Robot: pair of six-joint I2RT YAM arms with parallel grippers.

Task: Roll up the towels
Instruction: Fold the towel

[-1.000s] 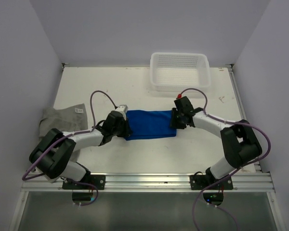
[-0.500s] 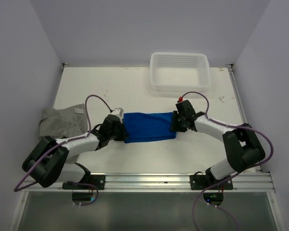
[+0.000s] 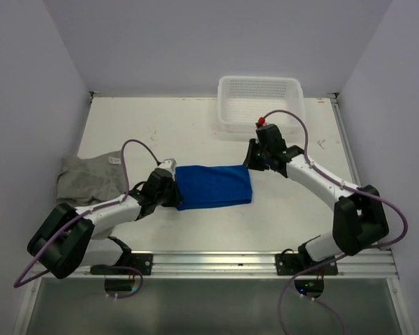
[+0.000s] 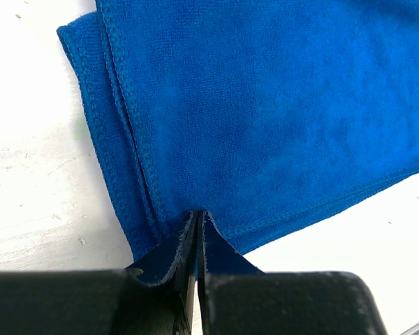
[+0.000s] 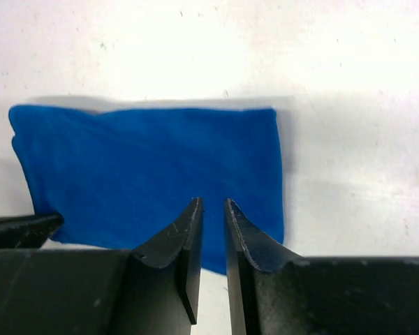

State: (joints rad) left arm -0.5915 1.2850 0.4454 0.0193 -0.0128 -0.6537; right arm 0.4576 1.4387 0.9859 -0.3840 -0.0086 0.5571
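The blue towel (image 3: 215,185) lies folded into a flat band at the middle of the table. My left gripper (image 3: 175,193) is shut on its left edge; in the left wrist view the jaws (image 4: 197,215) pinch the hem of the blue towel (image 4: 265,105). My right gripper (image 3: 253,159) hovers just past the towel's right end, its jaws a narrow gap apart and empty. In the right wrist view it (image 5: 213,204) sits above the blue towel (image 5: 146,167). The grey towel (image 3: 87,178) with a small white tag lies crumpled at the left edge.
A white perforated basket (image 3: 260,103) stands at the back right, just behind my right arm. The table's left edge runs beside the grey towel. My left gripper's finger (image 5: 21,229) shows at the lower left of the right wrist view.
My right gripper has let go of the towel's right end and moved up and back toward the basket. My left gripper stays shut on the left edge; the towel shifted slightly left.
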